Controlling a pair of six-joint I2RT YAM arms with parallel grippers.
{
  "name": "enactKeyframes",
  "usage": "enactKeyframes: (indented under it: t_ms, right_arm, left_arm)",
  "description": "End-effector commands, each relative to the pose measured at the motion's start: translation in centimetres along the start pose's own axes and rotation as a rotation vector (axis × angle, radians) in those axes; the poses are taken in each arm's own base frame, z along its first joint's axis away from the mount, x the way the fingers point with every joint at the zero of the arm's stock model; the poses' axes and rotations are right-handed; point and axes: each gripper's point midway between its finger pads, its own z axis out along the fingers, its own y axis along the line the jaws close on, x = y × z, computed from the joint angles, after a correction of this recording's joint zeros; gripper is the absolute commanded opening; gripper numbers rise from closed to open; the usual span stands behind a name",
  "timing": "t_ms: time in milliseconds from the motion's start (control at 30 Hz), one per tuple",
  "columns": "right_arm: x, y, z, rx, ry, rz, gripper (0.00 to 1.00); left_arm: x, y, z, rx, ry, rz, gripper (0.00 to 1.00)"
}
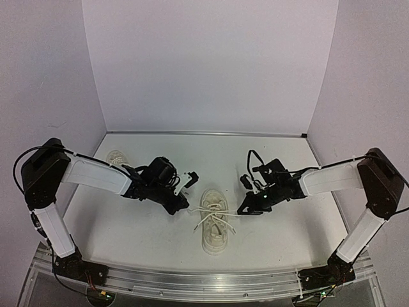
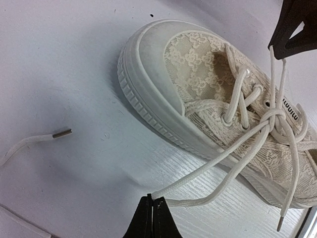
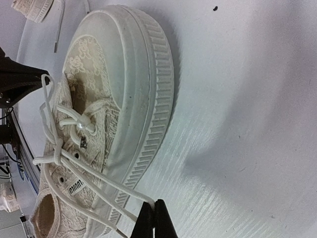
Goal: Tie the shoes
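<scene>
Two shoes are being shown on the table point(image 1: 287, 246), and only one is being worked on. At the far-left corner the second shoe point(image 1: 117, 157) is being left untouched, close behind the left arm, with a loose lace end point(image 2: 62, 133), probably its own, being trailed over the surface toward the middle. Next, the left gripper point(image 2: 152, 206) is being held low, just beside the left side of the shoe point(image 1: 214, 220), with its jaws being pressed fully together on a folded length of the laces point(image 2: 273, 118). Two strands are being led from that pinch up to the crossing over the tongue. The shoe itself is being presented near the middle of the table, somewhat toward the near edge, between the two grippers. On its right side the right gripper point(image 3: 153, 207) is being held equally low, its jaws likewise being clamped on strands running back to the same crossing. The laces are probably being gripped on both sides so that they can be drawn outward in opposite directions and the crossing cinched down; the strands are being held nearly taut. The sole is being rested flat on the table. The long axis is being laid from near edge to far edge, with the toe cap being pointed at the far edge and the heel at the near edge, so any pull is being applied across the shoe, not along it.
</scene>
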Motion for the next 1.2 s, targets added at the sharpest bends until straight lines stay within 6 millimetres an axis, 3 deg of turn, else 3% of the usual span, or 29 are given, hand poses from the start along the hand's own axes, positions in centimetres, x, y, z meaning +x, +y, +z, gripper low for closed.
enactKeyframes:
  t_ms: [0, 1167]
  right_arm:
    - [0.6, -2.1, -0.9, 0.110, -0.006, 0.003, 0.00]
    - [1.9, -4.3, -1.4, 0.175, 0.024, 0.012, 0.00]
  left_arm:
    - [0.1, 2.6, -1.8, -0.134, 0.006, -0.024, 0.00]
    - [1.8, 5.1, -2.1, -0.179, 0.031, -0.072, 0.00]
